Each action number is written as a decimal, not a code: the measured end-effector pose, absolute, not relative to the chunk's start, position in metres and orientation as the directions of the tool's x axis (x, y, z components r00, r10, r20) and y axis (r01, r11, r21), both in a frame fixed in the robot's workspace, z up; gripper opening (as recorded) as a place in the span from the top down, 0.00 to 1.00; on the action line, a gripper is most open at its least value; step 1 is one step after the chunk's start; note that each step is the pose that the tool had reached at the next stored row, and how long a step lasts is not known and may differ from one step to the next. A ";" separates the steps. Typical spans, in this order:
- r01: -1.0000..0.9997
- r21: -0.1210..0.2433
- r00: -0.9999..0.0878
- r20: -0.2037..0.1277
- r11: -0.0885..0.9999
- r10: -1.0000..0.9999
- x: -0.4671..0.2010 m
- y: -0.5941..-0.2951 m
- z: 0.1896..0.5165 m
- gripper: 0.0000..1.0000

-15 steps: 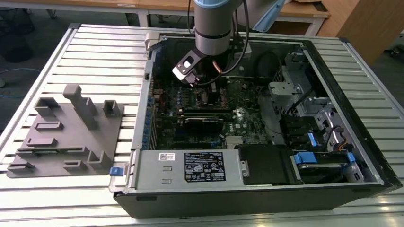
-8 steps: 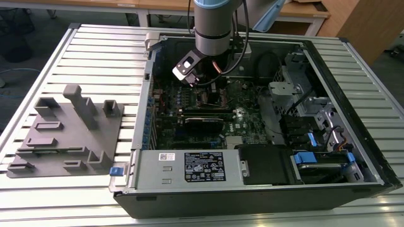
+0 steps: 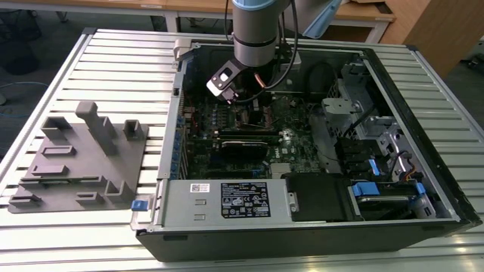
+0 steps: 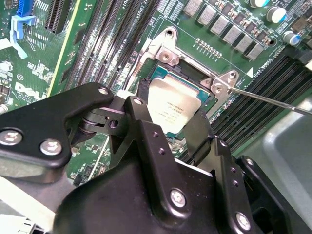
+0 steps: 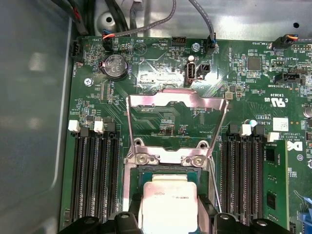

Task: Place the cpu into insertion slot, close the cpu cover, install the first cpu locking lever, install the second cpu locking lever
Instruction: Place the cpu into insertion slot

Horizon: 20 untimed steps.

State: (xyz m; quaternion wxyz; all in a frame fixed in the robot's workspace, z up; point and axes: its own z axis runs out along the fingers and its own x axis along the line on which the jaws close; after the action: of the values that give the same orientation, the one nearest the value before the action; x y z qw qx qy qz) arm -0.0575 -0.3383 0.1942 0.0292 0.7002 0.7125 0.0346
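The cpu (image 4: 171, 108), a small silver square, sits between the two black fingers of my gripper (image 4: 168, 119), which is shut on it by its side edges. It hangs just over the dark insertion slot (image 4: 157, 74), slightly askew to the slot's rim. In the first wrist view the cpu (image 5: 168, 201) is low in the picture above the insertion slot (image 5: 135, 187), with the gripper (image 5: 169, 222) around it. The cpu cover (image 5: 178, 103) is flipped open and stands tilted back above the green board. A thin locking lever (image 4: 273, 100) sticks out sideways, unlatched. In the exterior view the gripper (image 3: 243, 105) is inside the computer case.
Long black memory slots (image 5: 95, 170) run on both sides of the socket (image 5: 241, 170). The case walls (image 3: 423, 113), cables (image 3: 321, 71) and drive bays (image 3: 378, 164) surround the board. A grey fixture block (image 3: 79, 158) lies on the slatted table at the exterior view's left.
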 end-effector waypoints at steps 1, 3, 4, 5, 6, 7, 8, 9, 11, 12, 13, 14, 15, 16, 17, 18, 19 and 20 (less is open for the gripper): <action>0.996 0.090 -0.018 0.007 0.017 1.000 -0.057 -0.338 0.194 0.47; 0.996 0.090 -0.017 0.007 0.017 1.000 -0.058 -0.338 0.195 0.47; 0.996 0.090 -0.017 0.008 0.016 1.000 -0.058 -0.338 0.195 0.47; 0.996 0.090 -0.017 0.009 0.016 1.000 -0.058 -0.338 0.195 0.47; 0.996 0.090 -0.017 0.010 0.016 1.000 -0.058 -0.338 0.195 0.47; 0.996 0.090 -0.017 0.012 0.016 1.000 -0.058 -0.338 0.195 0.47; 0.996 0.090 -0.017 0.013 0.016 1.000 -0.057 -0.338 0.196 0.47; 0.996 0.090 -0.017 0.014 0.015 1.000 -0.057 -0.338 0.196 0.47; 0.996 0.090 -0.016 0.016 0.015 1.000 -0.057 -0.338 0.197 0.47; 0.996 0.090 -0.016 0.017 0.014 1.000 -0.057 -0.338 0.197 0.47; 0.996 0.090 -0.013 0.017 0.012 1.000 -0.057 -0.339 0.197 0.47; 0.996 0.090 -0.006 0.017 0.004 1.000 -0.058 -0.339 0.197 0.47; 0.996 0.090 0.003 0.016 -0.005 1.000 -0.058 -0.339 0.197 0.47; 0.996 0.090 0.012 0.016 -0.013 1.000 -0.058 -0.339 0.197 0.47; 0.996 0.090 0.016 0.016 -0.018 1.000 -0.058 -0.339 0.197 0.47; 0.996 0.090 0.017 0.016 -0.019 1.000 -0.058 -0.339 0.197 0.47; 0.996 0.090 0.017 0.016 -0.019 1.000 -0.058 -0.339 0.197 0.47; 0.996 0.090 0.017 0.016 -0.019 1.000 -0.057 -0.339 0.197 0.47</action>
State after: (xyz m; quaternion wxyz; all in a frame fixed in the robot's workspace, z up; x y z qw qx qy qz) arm -0.0575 -0.3389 0.1967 0.0264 0.7127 0.6999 0.0375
